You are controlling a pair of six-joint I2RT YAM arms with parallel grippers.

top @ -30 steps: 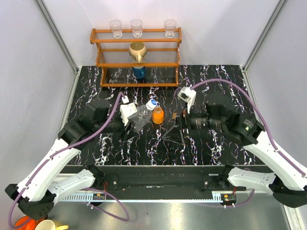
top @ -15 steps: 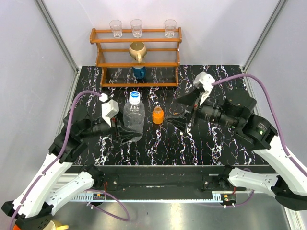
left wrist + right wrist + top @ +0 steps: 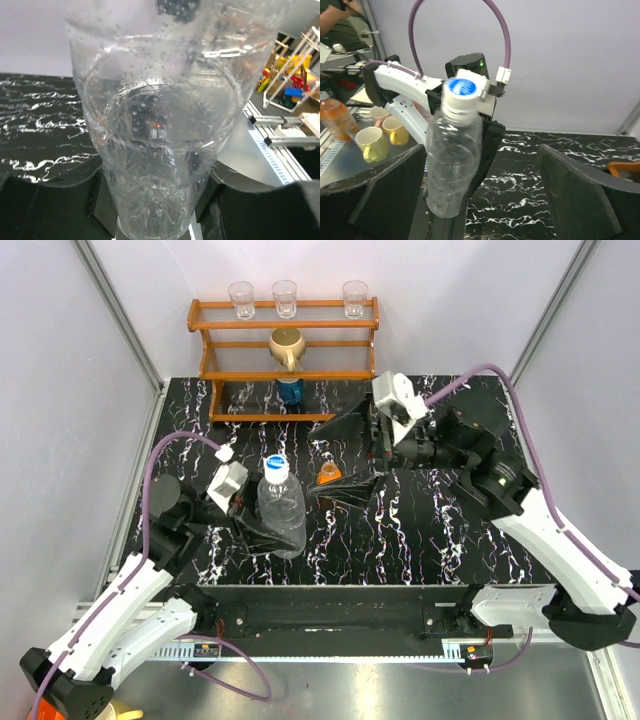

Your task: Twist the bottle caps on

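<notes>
The left gripper (image 3: 272,532) is clamped on the lower body of the clear bottle (image 3: 282,502), left of centre in the top view. It holds the bottle upright in the air above the black table (image 3: 440,540), probably to steady it against twisting at the neck. The white cap (image 3: 277,466) with its blue top sits on that neck. Whether it is threaded tight I cannot tell.

The right gripper (image 3: 318,460) has its fingers spread wide and holds nothing. It is at centre frame, facing the bottle from the right, with the small orange bottle (image 3: 328,473) just beside its lower finger.

The left wrist view shows only the bottle's wall between the pads, which confirms the grip but not the cap. The right wrist view shows the cap face-on at upper left of centre, with the bottle seen in the gap between the open fingers. The top view alone shows the orange bottle clearly, though its top is too small to tell whether a cap is on.
</notes>
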